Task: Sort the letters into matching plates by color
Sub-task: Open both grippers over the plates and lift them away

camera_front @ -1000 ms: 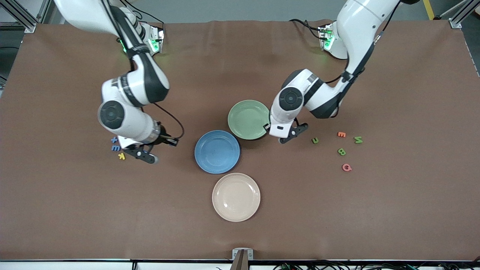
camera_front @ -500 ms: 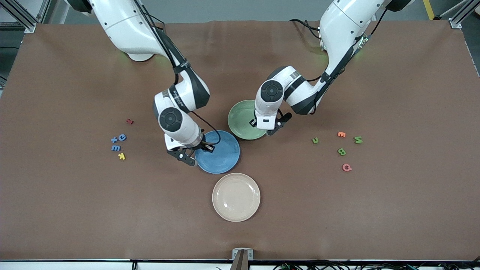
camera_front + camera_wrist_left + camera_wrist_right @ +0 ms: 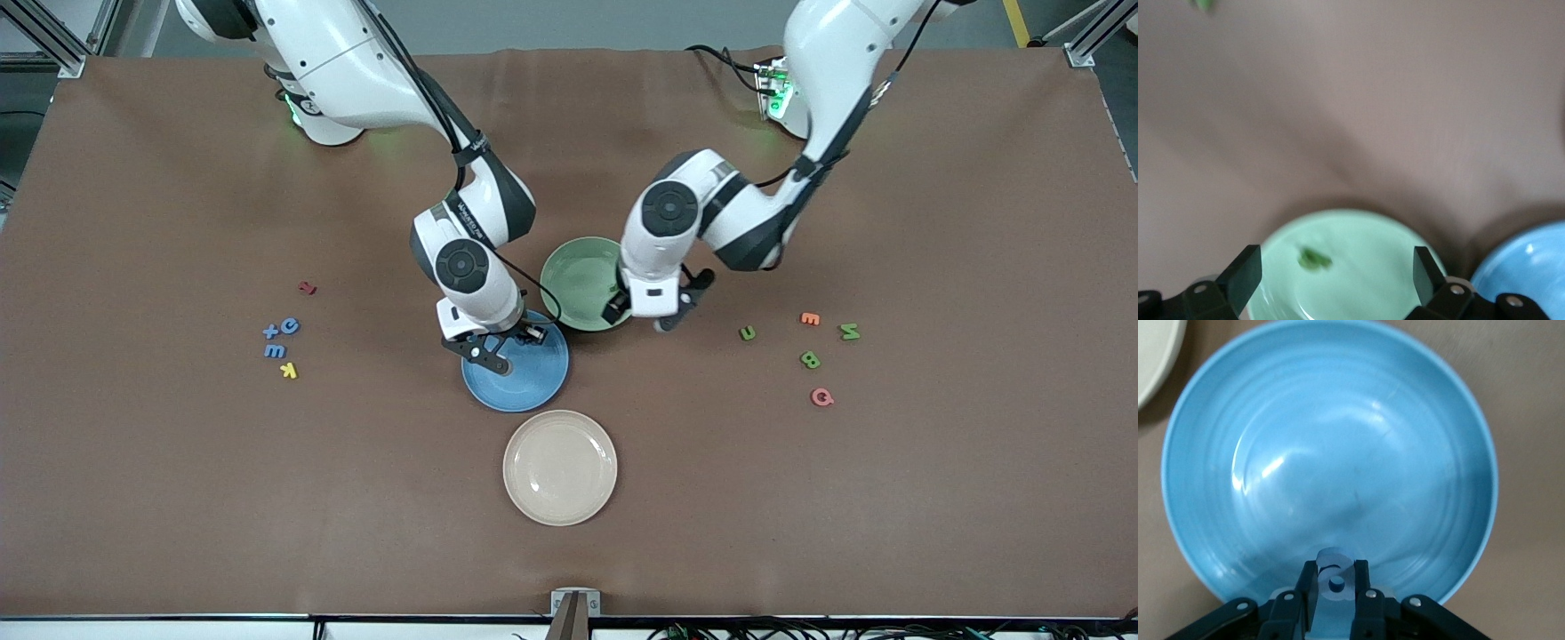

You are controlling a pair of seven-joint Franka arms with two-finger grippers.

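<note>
The left wrist view is blurred: a small green letter (image 3: 1314, 260) in the green plate (image 3: 1365, 267) cannot be read, and both that plate and the blue plate (image 3: 1525, 267) are cut off by the picture's edge. In the right wrist view, the right gripper (image 3: 1335, 587) pinches a pale blue piece (image 3: 1335, 570), possibly a letter, its shape partly hidden by the fingers (image 3: 1306, 590).

Wide table (image 3: 178, 498) under a creased brown cloth, aluminium frame posts (image 3: 53, 36) at its corners, grey floor (image 3: 551, 22), possibly cables (image 3: 800, 631) along the near edge
</note>
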